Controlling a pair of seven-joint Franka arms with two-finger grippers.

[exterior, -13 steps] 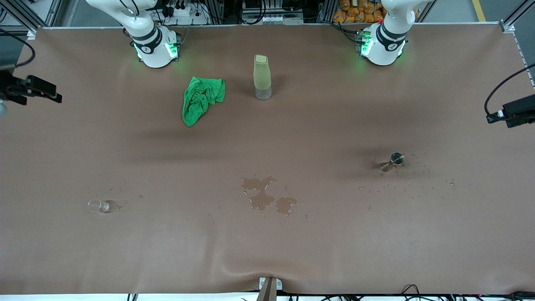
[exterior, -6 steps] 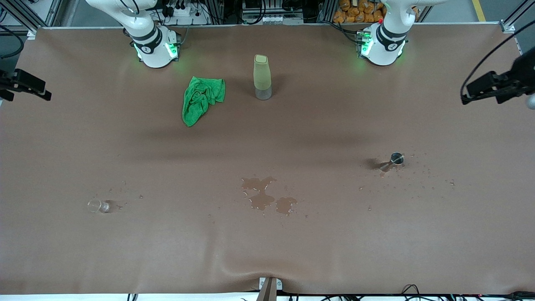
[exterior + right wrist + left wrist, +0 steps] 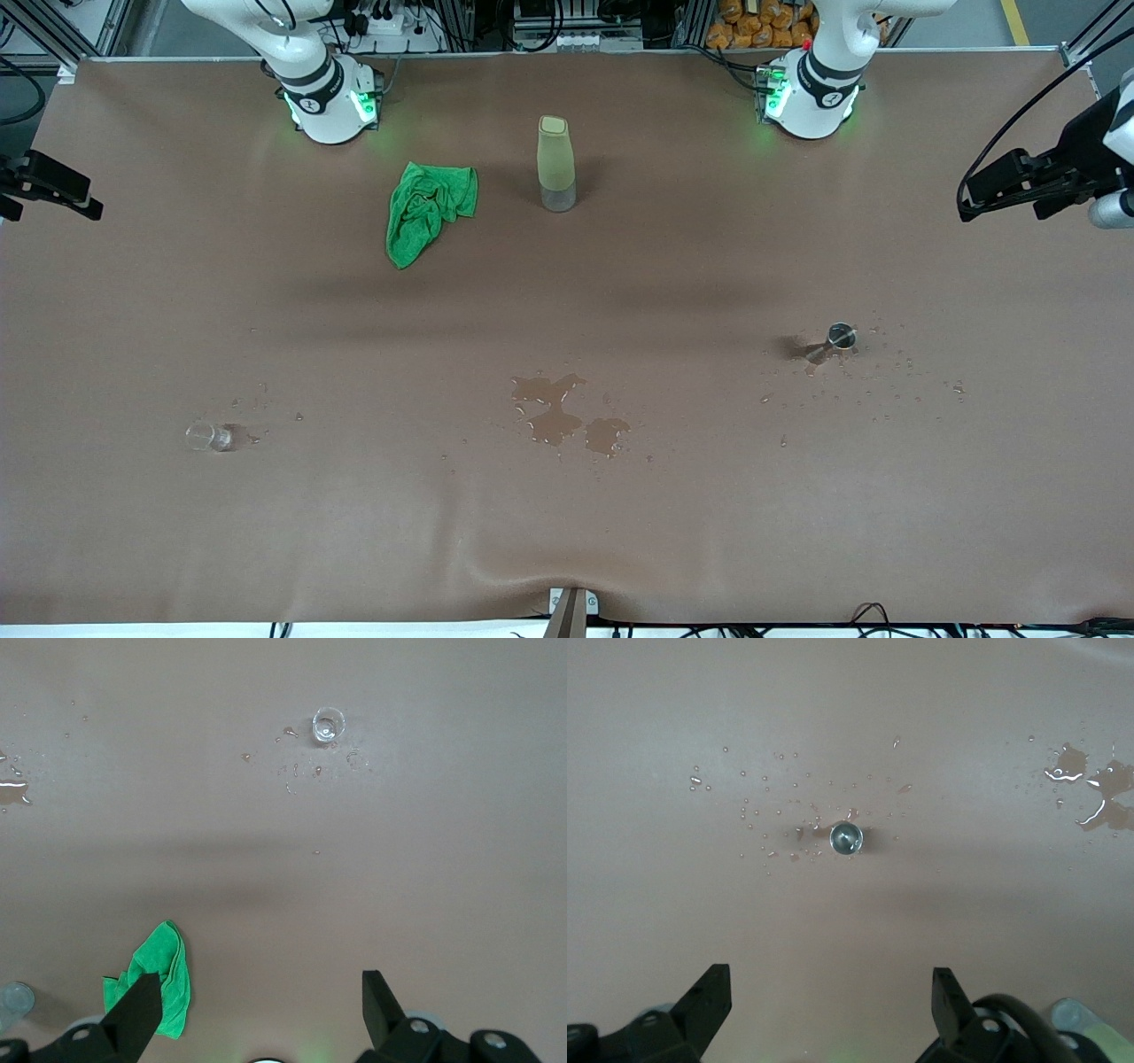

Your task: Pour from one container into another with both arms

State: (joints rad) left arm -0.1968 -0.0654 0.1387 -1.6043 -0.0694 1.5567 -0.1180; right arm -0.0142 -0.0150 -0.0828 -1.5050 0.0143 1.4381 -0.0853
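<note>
The right gripper (image 3: 257,1005) hangs high above the counter (image 3: 709,532), jaws wide and empty. It should descend straight over the glass cup (image 3: 209,436), standing among droplets. A green cloth (image 3: 427,209), a bottle (image 3: 555,164) and a puddle (image 3: 563,416) lie between. The silver cup (image 3: 840,337) stands under the left gripper (image 3: 833,1010), jaws also wide.

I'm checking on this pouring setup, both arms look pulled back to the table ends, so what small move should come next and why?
Probably lower the right gripper toward the tiny clear glass cup. That cup stands untouched at the right arm's end of the table, the small silver metal cup stands alone at the left arm's end, and both grippers, the left gripper included, have open, empty jaws high above the brown table.
</note>
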